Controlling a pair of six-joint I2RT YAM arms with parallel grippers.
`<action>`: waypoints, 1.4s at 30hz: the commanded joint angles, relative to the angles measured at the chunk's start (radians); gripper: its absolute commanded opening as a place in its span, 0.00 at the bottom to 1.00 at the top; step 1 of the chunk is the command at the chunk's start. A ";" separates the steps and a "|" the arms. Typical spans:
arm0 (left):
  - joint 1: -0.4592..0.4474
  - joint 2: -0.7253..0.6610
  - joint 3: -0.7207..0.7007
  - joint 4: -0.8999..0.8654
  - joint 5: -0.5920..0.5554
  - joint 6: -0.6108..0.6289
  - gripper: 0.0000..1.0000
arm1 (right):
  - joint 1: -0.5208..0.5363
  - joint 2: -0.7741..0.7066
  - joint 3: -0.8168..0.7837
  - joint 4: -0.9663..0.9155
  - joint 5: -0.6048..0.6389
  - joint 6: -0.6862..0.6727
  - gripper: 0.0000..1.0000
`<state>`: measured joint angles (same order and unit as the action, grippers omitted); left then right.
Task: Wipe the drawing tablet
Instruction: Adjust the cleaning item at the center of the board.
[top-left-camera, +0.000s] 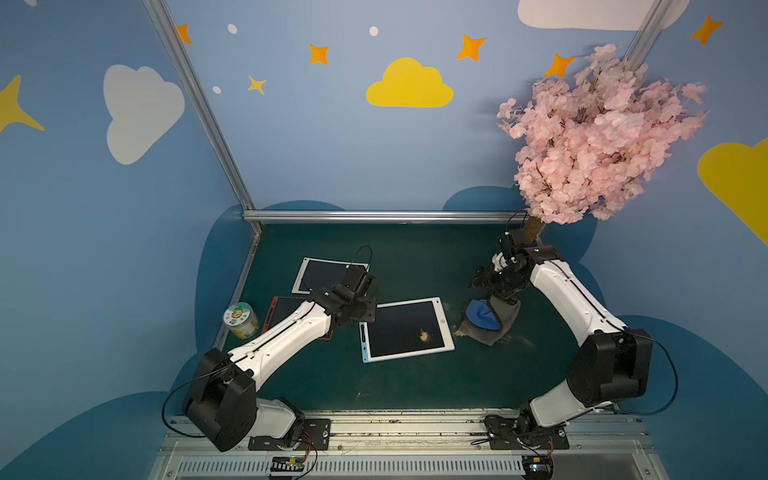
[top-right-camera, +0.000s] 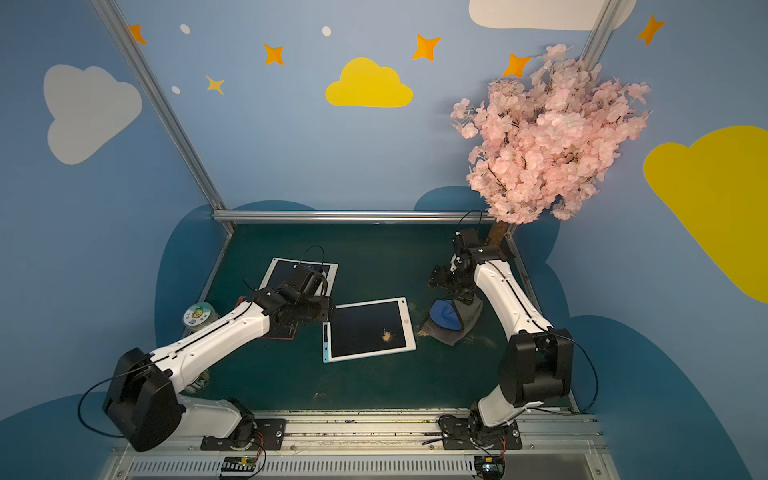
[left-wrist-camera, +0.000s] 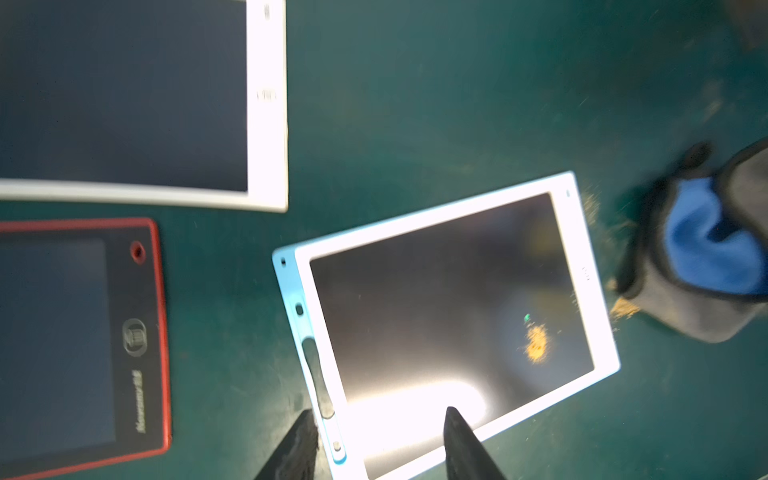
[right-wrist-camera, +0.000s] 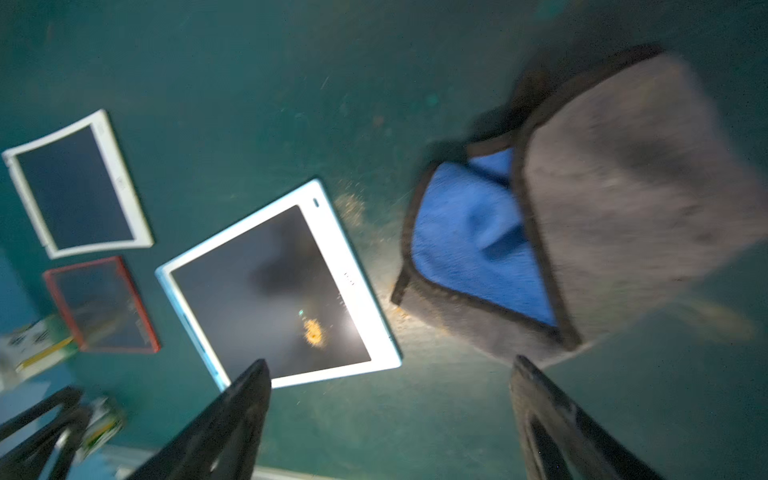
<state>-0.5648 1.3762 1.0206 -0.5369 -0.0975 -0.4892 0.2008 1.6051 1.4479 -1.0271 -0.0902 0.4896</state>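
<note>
— Drawing tablet (top-left-camera: 406, 330): where?
— Flat on the table (top-left-camera: 415, 257), about the middle, between the two arms. White frame, blue edge, and a small orange crumb patch (top-left-camera: 424, 336) on the dark screen.
— Handling?
— Probably thin, stiff and light. Slick on the face, so likely to skid under a wiping stroke. Best pinned at the frame by the blue edge, never on the screen.
— Left pincer (left-wrist-camera: 379, 415)?
— Half spread, holding nothing, poised over the blue-edged corner. Touching or not: cannot tell.
— And for the wiping?
— Grey-and-blue cloth (top-left-camera: 488, 322), just beside the tablet on the right arm's side, lying in a loose fold. Soft, limp and surely light. Best pinched at the raised fold, so as to bunch a pad underneath.
— Right pincer (right-wrist-camera: 390, 363)?
— Spread wide, empty, hanging above the cloth, not yet on it.
— Risk?
— Scattering loose crumbs off the screen; some grit (right-wrist-camera: 351, 208) on the table beside the frame as it is.
</note>
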 joint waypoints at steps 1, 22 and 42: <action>0.030 0.013 -0.006 0.051 0.063 0.055 0.50 | -0.005 0.121 0.091 -0.201 0.271 -0.014 0.89; 0.080 0.081 0.008 0.114 0.304 0.044 0.49 | -0.122 0.391 0.055 -0.126 0.267 -0.013 0.41; 0.081 0.293 0.255 0.274 0.696 -0.123 0.50 | -0.035 -0.086 0.112 0.078 0.492 -0.043 0.00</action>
<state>-0.4892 1.6386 1.2343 -0.3134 0.4908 -0.5629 0.1764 1.5253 1.5955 -1.0584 0.3237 0.4519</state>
